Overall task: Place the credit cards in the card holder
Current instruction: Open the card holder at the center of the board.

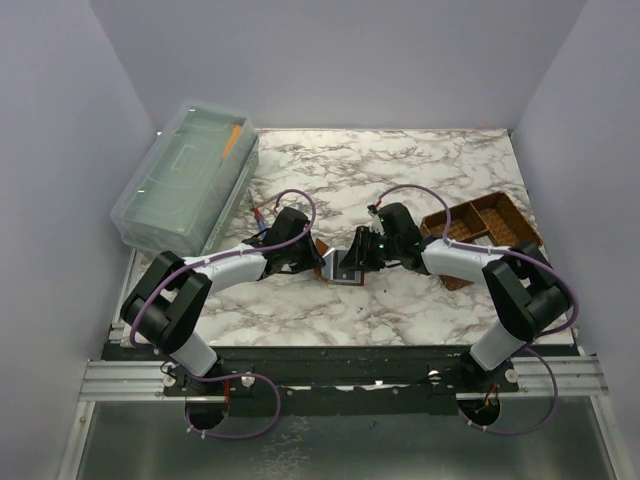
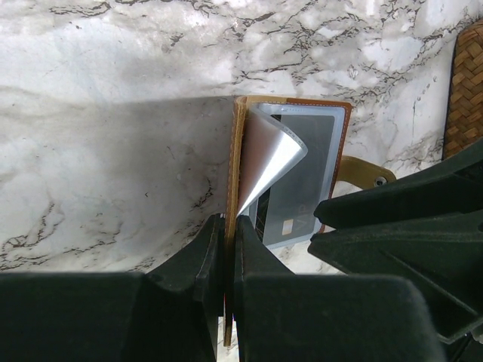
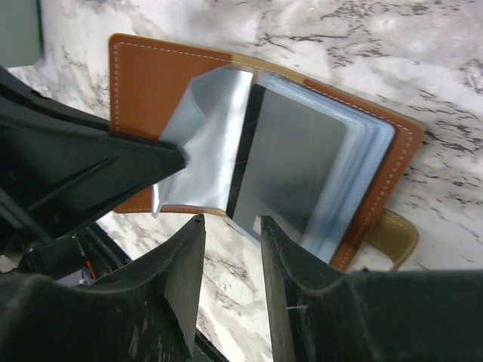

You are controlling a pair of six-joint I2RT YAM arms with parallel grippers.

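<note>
Two grippers were seen at the card holder [image 3: 151, 79], which was spread open on the marble table [image 2: 113, 166] near its middle. One cover's edge was clamped by the left gripper [image 2: 230, 249]. The right gripper [image 3: 230, 256] was seen narrowly parted, nothing gripped, just beside a grey card [image 3: 290, 158] tucked among the clear sleeves.

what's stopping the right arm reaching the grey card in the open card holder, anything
Probably nothing, so yes: the right pincer hangs open right over the grey card, and the left pincer holds the card holder's cover open.
</note>
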